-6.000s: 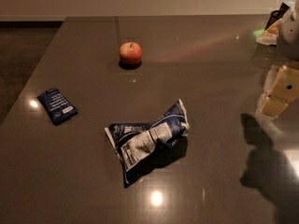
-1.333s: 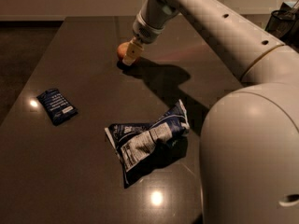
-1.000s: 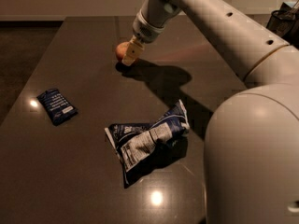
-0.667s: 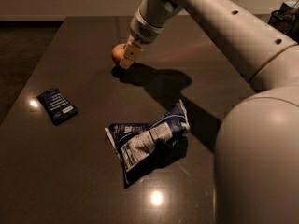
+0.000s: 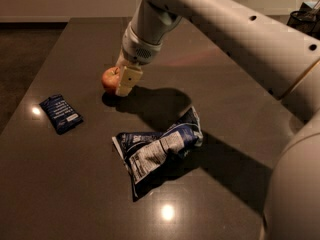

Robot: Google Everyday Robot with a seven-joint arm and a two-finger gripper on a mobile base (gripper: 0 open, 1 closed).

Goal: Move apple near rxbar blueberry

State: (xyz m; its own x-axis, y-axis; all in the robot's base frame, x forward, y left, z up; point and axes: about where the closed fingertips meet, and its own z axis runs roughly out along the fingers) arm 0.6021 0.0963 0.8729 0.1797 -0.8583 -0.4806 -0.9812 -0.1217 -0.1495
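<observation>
The red apple (image 5: pixel 108 78) is on the left half of the dark table, held a little above its shadow. My gripper (image 5: pixel 118 84) comes down from the large white arm and is shut on the apple; one tan finger (image 5: pixel 127 80) shows on its right side and the other is hidden behind it. The rxbar blueberry (image 5: pixel 61 113), a small dark blue wrapper with white text, lies flat to the lower left of the apple, about a hand's width away.
A crumpled blue-and-white chip bag (image 5: pixel 157 146) lies in the middle of the table (image 5: pixel 60 194), below and right of the gripper. The white arm (image 5: pixel 240 39) spans the upper right. The table's left edge runs close to the rxbar.
The gripper has carried the apple from the far middle of the table toward the near left, closer to the rxbar. The bar and the chip bag have not moved.
</observation>
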